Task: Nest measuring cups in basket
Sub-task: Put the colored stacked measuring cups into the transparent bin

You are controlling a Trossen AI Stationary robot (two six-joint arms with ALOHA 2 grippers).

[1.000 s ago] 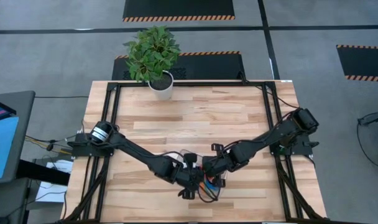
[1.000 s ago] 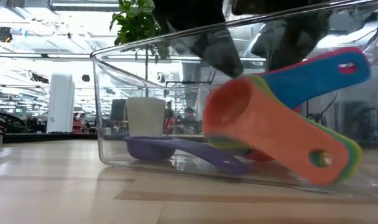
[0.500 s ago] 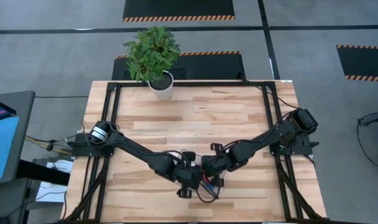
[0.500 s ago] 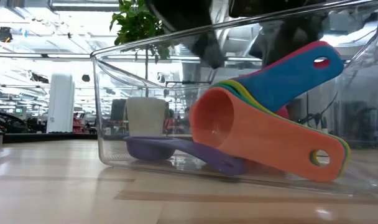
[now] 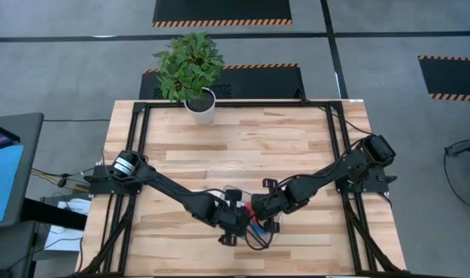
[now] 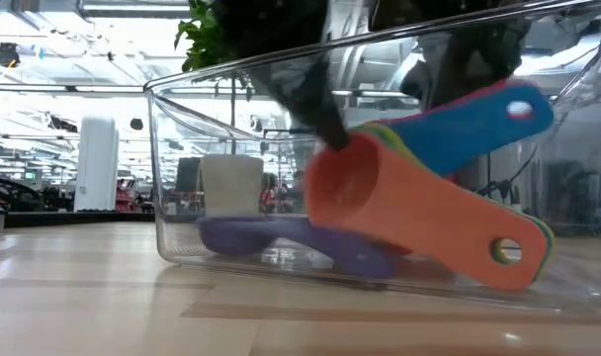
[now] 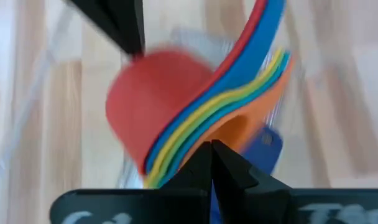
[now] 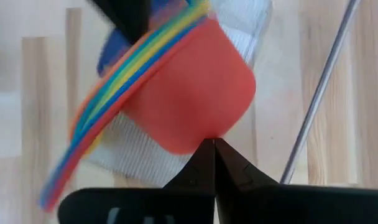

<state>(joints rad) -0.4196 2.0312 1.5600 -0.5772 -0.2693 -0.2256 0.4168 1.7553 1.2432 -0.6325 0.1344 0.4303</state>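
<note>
From above, both dark arms meet over the near middle of the wooden tabletop (image 5: 243,147) and hide nearly all of the basket (image 6: 231,89), whose clear walls show best from table height, with a blurred room behind. Inside it the nested measuring cups (image 6: 409,213) lie tilted, orange outermost, with yellow, green, red and blue handles fanned out, beside a separate purple cup (image 6: 291,242) lying flat. The left hand (image 7: 212,149) and the right hand (image 8: 214,144) are both closed, tips at the stack.
</note>
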